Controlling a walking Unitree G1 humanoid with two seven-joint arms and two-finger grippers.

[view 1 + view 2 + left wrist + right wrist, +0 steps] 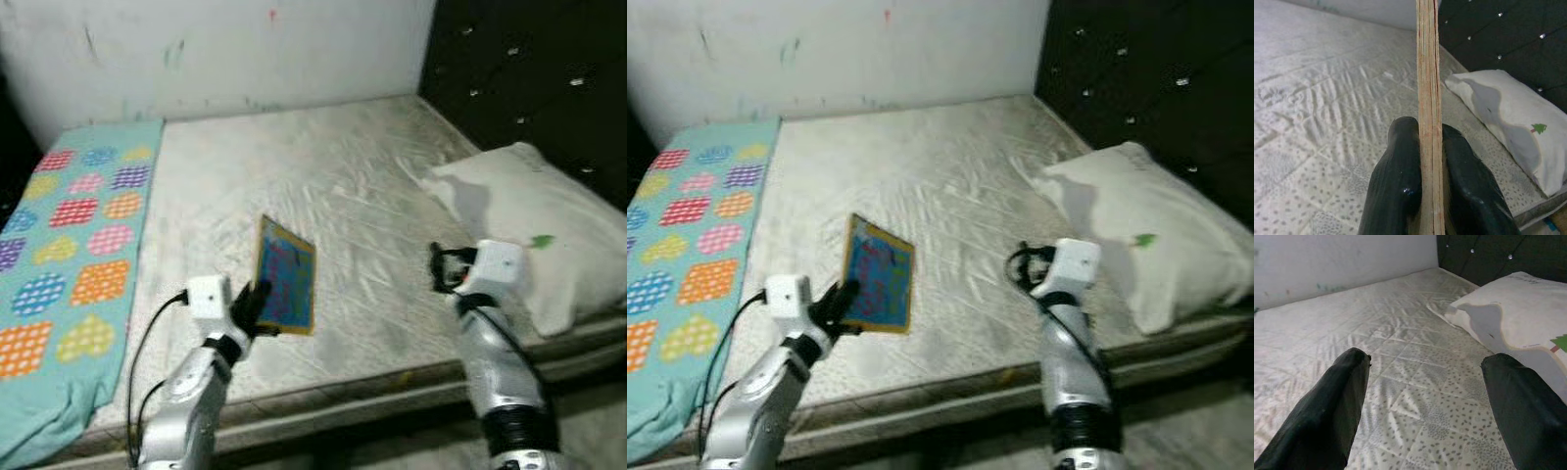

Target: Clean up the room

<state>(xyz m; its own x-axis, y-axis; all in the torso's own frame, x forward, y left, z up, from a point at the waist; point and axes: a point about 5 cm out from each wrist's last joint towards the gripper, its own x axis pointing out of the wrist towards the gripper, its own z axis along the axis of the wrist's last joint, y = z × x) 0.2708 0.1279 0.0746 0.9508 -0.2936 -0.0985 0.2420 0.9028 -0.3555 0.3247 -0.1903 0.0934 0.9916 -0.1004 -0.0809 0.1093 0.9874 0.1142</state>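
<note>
The tidying looks to be under way rather than finished: the left gripper (257, 305) is clamped on the lower edge of a thin picture board (286, 274), which is lifted clear and stands tilted above the bare mattress (333, 186) at the lower centre of the left eye view, so it has been picked up but not yet put away anywhere. Where it belongs cannot be told from here. The right gripper (1425, 396) hovers over the mattress at the lower right, near the white pillow (529, 220), its two fingers spread wide apart with nothing between them. Still on the bed are that pillow at the right edge and a turquoise blanket with coloured hearts (73, 225) along the left side. The board has a blue face with reddish marks and a yellow-brown border; in the left wrist view its edge (1429, 98) shows pale layered wood or card, held upright between the black fingers (1398, 181), thin and stiff.
</note>
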